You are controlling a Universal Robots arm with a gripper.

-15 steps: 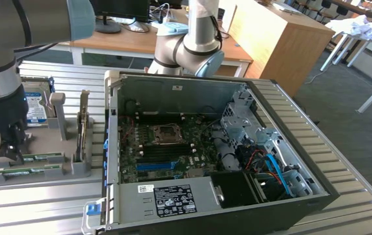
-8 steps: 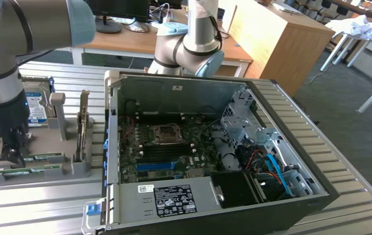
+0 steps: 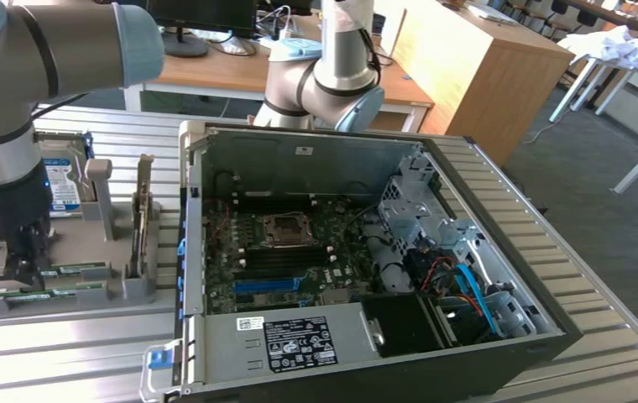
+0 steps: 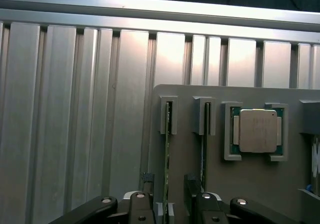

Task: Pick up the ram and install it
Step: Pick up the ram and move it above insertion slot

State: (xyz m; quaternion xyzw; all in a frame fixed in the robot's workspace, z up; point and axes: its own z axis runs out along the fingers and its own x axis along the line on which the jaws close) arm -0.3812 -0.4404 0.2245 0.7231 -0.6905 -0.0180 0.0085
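As I look on in the exterior view, the robot arm's black gripper hangs low over a grey plastic parts holder on the slatted aluminium worktop, beside the open black computer case. The ram, a long thin green circuit-board stick set on its long edge, lies in the slot along the holder's edge nearest this camera. A second green stick sits just behind it, and a blue-labelled hard drive stands towards the holder's far edge. In the wrist view the two dark fingers are spread wide, one on each side of the ram, which shows as a thin line running out of its grey end bracket. They have hold of nothing, though I cannot tell whether a pad brushes the board. The second stick stands just beside the ram, and past it a square silver processor chip sits in its own recess. I'd judge the ram light and stiff but delicate, apt to crack if twisted, with chips on its faces. A gentle, square hold across the flat faces near the middle of its upper edge looks soundest.
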